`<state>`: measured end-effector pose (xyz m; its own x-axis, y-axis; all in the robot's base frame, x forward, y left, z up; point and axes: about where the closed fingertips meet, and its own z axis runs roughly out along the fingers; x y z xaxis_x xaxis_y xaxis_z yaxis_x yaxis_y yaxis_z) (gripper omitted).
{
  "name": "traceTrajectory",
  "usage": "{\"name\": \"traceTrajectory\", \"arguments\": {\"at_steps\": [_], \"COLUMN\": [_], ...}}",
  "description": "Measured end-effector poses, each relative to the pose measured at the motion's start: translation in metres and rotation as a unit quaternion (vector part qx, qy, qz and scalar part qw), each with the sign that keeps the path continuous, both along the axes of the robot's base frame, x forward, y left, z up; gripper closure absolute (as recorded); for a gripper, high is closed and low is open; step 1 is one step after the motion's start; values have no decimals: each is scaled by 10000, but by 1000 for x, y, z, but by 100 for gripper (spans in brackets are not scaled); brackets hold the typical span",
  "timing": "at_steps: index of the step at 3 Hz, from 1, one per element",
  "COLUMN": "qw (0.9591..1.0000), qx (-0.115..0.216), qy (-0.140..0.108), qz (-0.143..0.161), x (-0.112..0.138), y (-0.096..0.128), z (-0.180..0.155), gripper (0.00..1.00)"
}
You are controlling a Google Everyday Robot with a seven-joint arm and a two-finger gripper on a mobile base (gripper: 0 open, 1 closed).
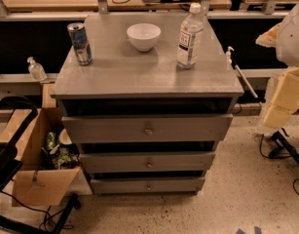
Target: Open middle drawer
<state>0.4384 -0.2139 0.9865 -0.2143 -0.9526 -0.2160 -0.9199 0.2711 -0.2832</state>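
Middle drawer sits second of three in the front of a grey cabinet, in the lower centre of the camera view. Its front is a wide, shallow, flat grey panel of middling height, with one small round metal knob at its centre. A dark gap runs along the top edge of the panel. Above it is the top drawer, whose front is taller and wider. Below it is the bottom drawer, with the narrowest front. Both carry the same sort of knob. How far the panel stands out from the cabinet cannot be told from this angle.

On the cabinet's flat top stand a can at the left, a white bowl near the back middle and a clear water bottle at the right, each apart from the others.

The gripper shows as a pale, blocky shape at the right edge of the view, beside the cabinet's right side and well apart from all three drawer fronts. It is open.

An open cardboard box stands on the speckled floor just left of the cabinet.
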Motion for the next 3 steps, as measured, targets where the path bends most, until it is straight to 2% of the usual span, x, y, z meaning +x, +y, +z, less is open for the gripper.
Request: {"name": "traceTrajectory", "arguments": {"at_steps": [2, 3], "qw": [9998, 9983], "qx": [163, 268], "qy": [17, -101], "qz": [-141, -506], "x": [15, 18], "y": [10, 12], "z": [-20, -51], "gripper": [0, 0]}}
